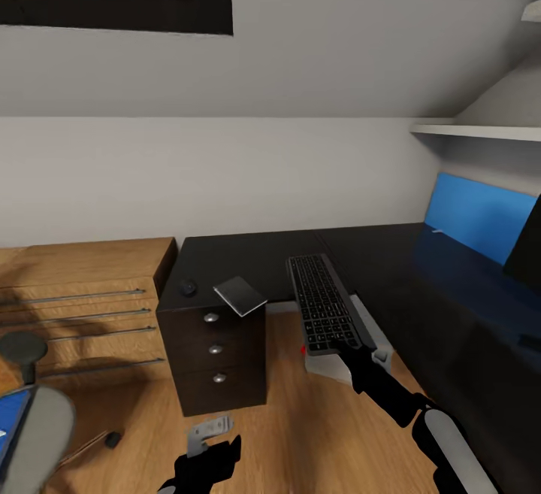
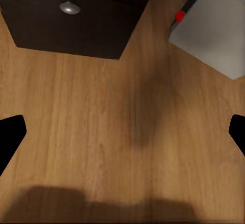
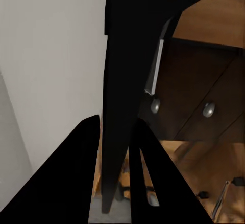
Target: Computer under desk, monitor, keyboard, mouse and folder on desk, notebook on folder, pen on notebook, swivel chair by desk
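My right gripper [image 1: 348, 345] is shut on the near end of the black keyboard [image 1: 321, 304], holding it in the air over the desk's inner corner and above the grey-white computer [image 1: 373, 343] on the floor. In the right wrist view the keyboard [image 3: 120, 106] shows edge-on between the fingers [image 3: 89, 152]. The mouse [image 1: 188, 287] and the grey notebook [image 1: 240, 295] lie on the black desk [image 1: 255, 253] above the drawers; the notebook overhangs the edge. The monitor [image 1: 527, 250] stands at far right. The swivel chair [image 1: 41, 426] with the blue folder [image 1: 11, 422] is at lower left. My left gripper [image 2: 122, 137] hangs open over the floor.
A light-wood dresser [image 1: 83, 302] stands left of the desk. The drawer unit [image 1: 216, 359] with round knobs is in front of my left arm. A white shelf [image 1: 481, 131] hangs above the blue back panel [image 1: 477, 216]. Wood floor [image 1: 300, 426] lies between drawers and computer.
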